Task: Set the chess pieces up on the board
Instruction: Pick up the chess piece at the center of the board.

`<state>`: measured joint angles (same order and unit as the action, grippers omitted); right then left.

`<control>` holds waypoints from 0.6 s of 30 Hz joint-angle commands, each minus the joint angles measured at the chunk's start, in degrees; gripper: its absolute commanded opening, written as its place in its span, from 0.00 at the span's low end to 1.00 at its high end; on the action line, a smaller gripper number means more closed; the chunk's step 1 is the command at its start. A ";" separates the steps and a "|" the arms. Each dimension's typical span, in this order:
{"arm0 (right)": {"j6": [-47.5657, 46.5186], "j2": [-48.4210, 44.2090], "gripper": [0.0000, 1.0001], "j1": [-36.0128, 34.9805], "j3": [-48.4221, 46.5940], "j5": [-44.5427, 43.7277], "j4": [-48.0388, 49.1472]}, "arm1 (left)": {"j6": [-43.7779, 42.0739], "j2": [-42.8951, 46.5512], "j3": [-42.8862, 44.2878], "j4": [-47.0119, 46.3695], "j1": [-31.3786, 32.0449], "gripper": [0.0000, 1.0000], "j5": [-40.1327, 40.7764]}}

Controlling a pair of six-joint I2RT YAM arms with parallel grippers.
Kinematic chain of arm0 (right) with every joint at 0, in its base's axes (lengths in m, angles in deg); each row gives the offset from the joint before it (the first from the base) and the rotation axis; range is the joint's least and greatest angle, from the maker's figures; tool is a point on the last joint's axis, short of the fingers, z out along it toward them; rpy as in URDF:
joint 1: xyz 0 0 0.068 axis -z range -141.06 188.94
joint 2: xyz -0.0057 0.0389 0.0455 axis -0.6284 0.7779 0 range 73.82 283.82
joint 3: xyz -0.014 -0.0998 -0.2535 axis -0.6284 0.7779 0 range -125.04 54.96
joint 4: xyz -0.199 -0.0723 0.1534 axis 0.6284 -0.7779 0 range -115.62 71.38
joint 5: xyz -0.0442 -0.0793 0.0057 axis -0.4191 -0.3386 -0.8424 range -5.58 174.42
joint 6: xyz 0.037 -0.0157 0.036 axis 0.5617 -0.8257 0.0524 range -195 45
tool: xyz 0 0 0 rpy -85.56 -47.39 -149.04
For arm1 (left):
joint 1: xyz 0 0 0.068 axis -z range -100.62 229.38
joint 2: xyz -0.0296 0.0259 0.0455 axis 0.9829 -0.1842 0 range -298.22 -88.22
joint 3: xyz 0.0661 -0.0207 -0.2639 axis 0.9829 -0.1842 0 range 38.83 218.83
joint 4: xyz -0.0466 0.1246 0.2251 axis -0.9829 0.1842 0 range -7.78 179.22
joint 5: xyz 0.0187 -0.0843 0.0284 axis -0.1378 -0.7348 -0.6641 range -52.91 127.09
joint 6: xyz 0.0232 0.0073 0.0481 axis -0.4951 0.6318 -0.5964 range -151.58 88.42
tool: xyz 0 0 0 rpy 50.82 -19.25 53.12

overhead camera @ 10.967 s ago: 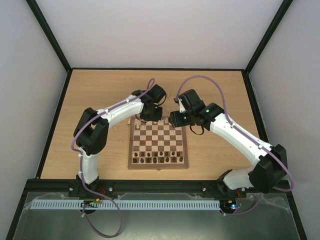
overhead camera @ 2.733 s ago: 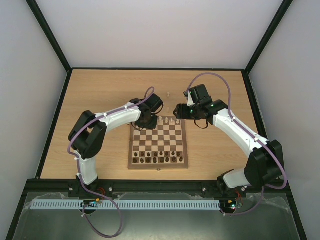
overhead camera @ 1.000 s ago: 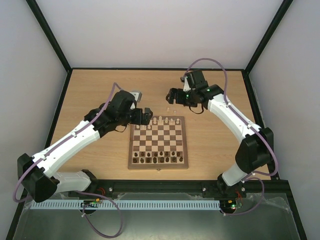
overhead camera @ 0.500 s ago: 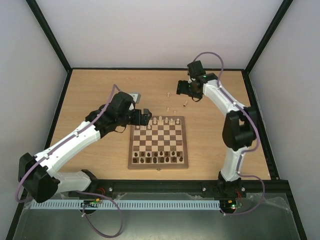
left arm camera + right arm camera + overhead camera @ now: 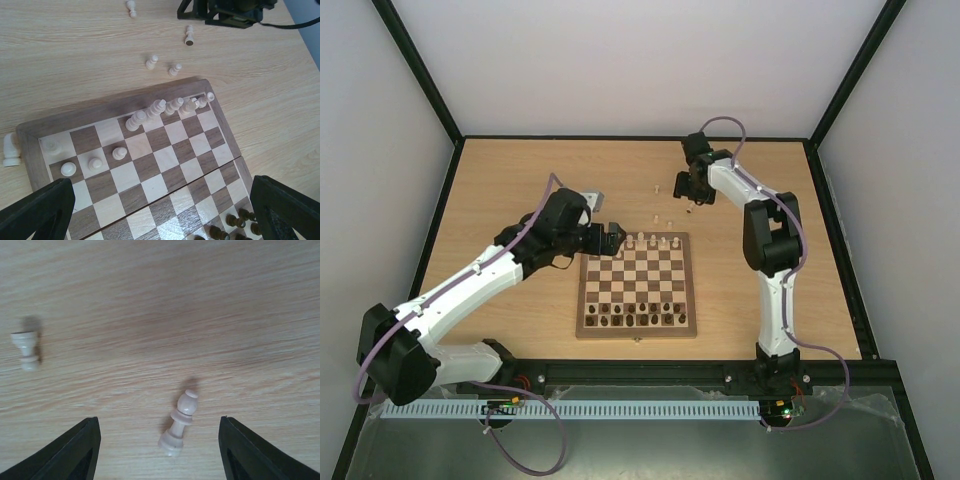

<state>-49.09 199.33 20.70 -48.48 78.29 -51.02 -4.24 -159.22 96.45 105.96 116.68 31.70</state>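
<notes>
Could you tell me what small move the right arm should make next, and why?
Probably lower the open right gripper over the pale chess piece. The piece sits on the table below the two fingers and touches neither, so the gripper should get down around it before any squeeze.

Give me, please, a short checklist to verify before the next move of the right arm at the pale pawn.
1. Right end effector open: ok.
2. Pawn inside its gap: not yet; untouched: ok.
3. Pawn upright or lying: lying.
4. Other loose piece well aside of that end effector: ok.
5. Left end effector open, away over the board: ok.
6. Empty squares in the board's pale pawn row: ok.
</notes>
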 commanded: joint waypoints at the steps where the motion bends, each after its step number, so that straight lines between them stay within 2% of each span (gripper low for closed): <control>1: 0.98 2.57 0.63 0.20 -1.39 -0.74 -1.58 | -0.86 -0.26 0.02 -1.12 -0.25 0.99 -1.03; 18: 1.17 6.50 0.41 0.19 -2.61 -3.28 -2.51 | -1.68 -1.08 -0.08 -1.07 -0.31 0.99 -1.60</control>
<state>-48.54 203.94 20.72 -49.05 76.50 -50.91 -5.25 -159.90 96.45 105.24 116.68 30.61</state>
